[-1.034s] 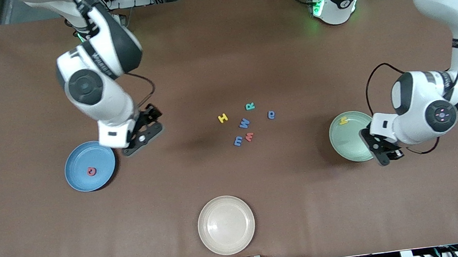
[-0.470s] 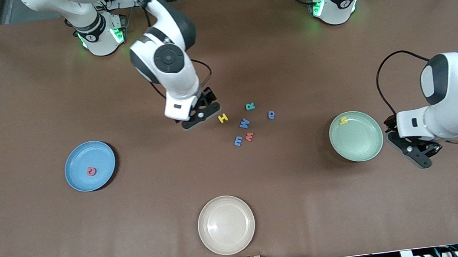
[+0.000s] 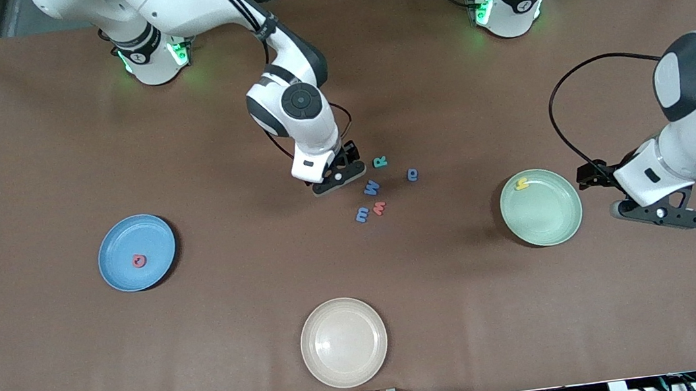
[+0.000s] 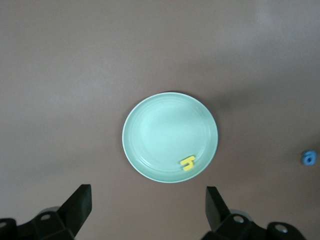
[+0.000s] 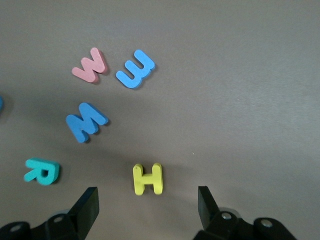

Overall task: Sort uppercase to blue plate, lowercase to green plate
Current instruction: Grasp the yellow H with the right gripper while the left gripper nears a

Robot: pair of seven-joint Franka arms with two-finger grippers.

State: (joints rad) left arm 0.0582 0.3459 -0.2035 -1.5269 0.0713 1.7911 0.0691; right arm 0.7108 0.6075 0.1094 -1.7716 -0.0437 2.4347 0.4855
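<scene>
Over yellow H (image 5: 147,179) mid-tabletop, beside blue W (image 3: 371,187): right pincer (image 3: 338,179) spread, nothing gripped. Best centred, lowered straight, clear of teal R (image 3: 380,162). Left pincer (image 3: 659,213) released, moving near green plate (image 3: 567,225).

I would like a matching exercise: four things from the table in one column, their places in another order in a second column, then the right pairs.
Things:
1. red Q
2. yellow h
3. yellow H
4. cream plate

Places:
A. on the green plate
B. under the right hand
C. on the blue plate
D. nearest the front camera, nothing on it

Pairs: 1-C, 2-A, 3-B, 4-D
</scene>
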